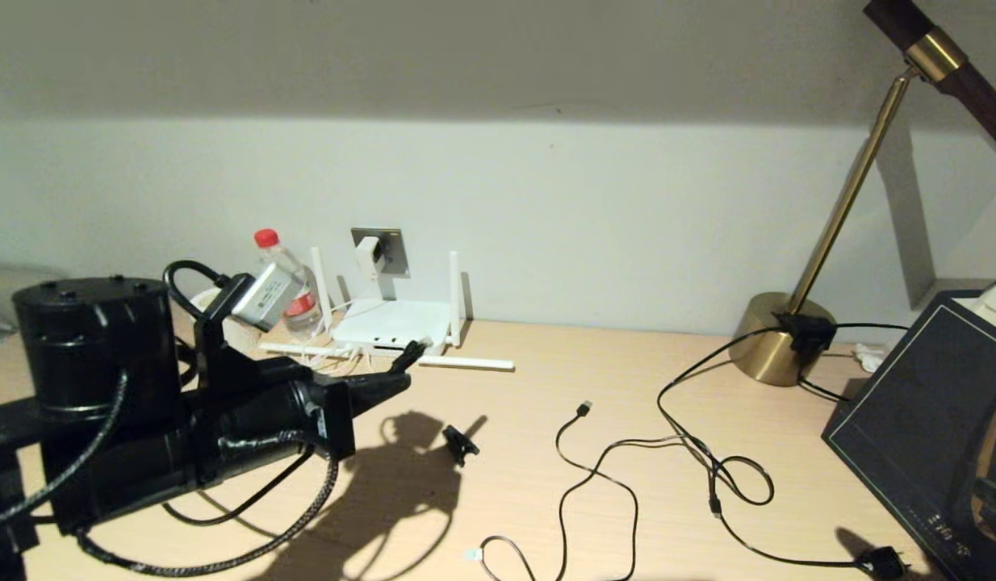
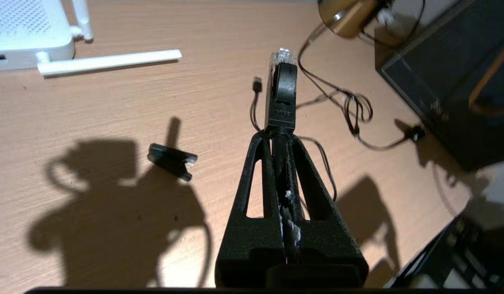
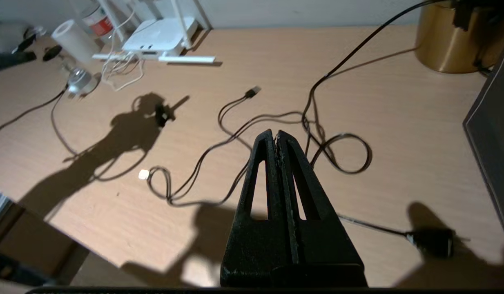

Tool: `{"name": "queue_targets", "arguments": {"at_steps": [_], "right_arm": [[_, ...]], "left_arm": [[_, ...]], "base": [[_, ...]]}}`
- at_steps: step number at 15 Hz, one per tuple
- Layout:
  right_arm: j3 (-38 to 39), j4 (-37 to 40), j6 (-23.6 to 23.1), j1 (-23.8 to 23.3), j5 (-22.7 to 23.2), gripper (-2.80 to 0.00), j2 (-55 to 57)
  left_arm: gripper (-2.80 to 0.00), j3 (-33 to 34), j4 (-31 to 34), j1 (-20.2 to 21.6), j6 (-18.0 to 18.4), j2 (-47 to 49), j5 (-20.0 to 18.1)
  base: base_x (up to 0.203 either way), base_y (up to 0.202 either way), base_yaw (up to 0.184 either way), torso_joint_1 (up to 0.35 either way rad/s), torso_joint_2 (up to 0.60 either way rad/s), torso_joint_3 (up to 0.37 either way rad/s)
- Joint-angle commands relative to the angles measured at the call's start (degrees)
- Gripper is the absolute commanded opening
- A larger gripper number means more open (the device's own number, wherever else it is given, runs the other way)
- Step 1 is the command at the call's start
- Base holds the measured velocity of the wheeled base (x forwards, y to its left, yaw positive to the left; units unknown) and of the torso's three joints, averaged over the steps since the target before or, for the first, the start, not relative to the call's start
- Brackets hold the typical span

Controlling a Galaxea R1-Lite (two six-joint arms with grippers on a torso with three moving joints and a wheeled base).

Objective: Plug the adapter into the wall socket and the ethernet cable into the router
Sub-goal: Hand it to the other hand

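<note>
from the left wrist alone, left gripper [image 2: 281,134] jaws visibly clench the ethernet cable [image 2: 281,87]; right gripper [image 3: 277,136] jaws clenched empty

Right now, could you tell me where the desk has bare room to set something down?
Bare wood lies between the router and the lamp base, behind the USB cable. It is crowded around the looped cords and left of the router, by the bottle.

A brass lamp [image 1: 776,343], water bottle [image 1: 292,282], thin USB cable [image 1: 595,468] — all on the wooden desk [image 1: 546,500].
</note>
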Motion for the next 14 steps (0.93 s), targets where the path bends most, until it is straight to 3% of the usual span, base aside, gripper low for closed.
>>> {"name": "queue_targets", "arguments": {"at_steps": [1, 3, 5, 6, 8, 9, 11, 13, 14], "right_arm": [[-1.8, 1.4, 2.4, 0.1, 4.1, -2.8, -1.8], [-8.5, 2.2, 10.7, 0.1, 13.4, -2.8, 9.0], [-18.0, 2.6, 21.0, 0.3, 25.1, -2.8, 21.1], [-23.4, 2.8, 27.1, 0.7, 31.1, -2.8, 26.9], [-32.9, 2.9, 37.3, 2.7, 38.5, -2.8, 37.1], [-37.0, 3.0, 41.6, 4.0, 40.6, -2.8, 41.3], [-44.4, 3.1, 47.8, 7.0, 43.4, -2.8, 47.7], [-49.0, 3.2, 49.8, 10.3, 44.4, -2.8, 50.6], [-50.7, 3.2, 50.5, 11.0, 44.5, 0.0, 51.6]], "left_arm": [[-2.8, 0.7, -0.5, -2.8, 13.1, -2.3, 2.3], [-2.8, -0.8, -1.7, -3.8, 32.0, -2.9, 4.8], [-2.8, -4.4, -2.5, -4.4, 49.5, -2.9, 5.0], [-2.8, -5.5, -2.7, -4.6, 59.0, -2.8, 4.2], [-2.8, -7.1, -2.9, -4.8, 76.6, -2.3, 0.0], [-2.8, -8.0, -3.0, -4.9, 81.8, -1.6, -3.1], [-2.8, -11.9, -4.4, -5.6, 83.1, 1.2, -5.3], [-2.8, -16.8, -6.8, -6.6, 83.4, 5.1, -7.5], [-2.8, -18.7, -8.8, -7.2, 83.7, 6.9, -8.2]], "base": [[0.0, 0.0, 0.0, 0.0, 0.0, 0.0], [0.0, 0.0, 0.0, 0.0, 0.0, 0.0], [0.0, 0.0, 0.0, 0.0, 0.0, 0.0], [0.0, 0.0, 0.0, 0.0, 0.0, 0.0], [0.0, 0.0, 0.0, 0.0, 0.0, 0.0], [0.0, 0.0, 0.0, 0.0, 0.0, 0.0], [0.0, 0.0, 0.0, 0.0, 0.0, 0.0], [0.0, 0.0, 0.0, 0.0, 0.0, 0.0], [0.0, 0.0, 0.0, 0.0, 0.0, 0.0]]}}
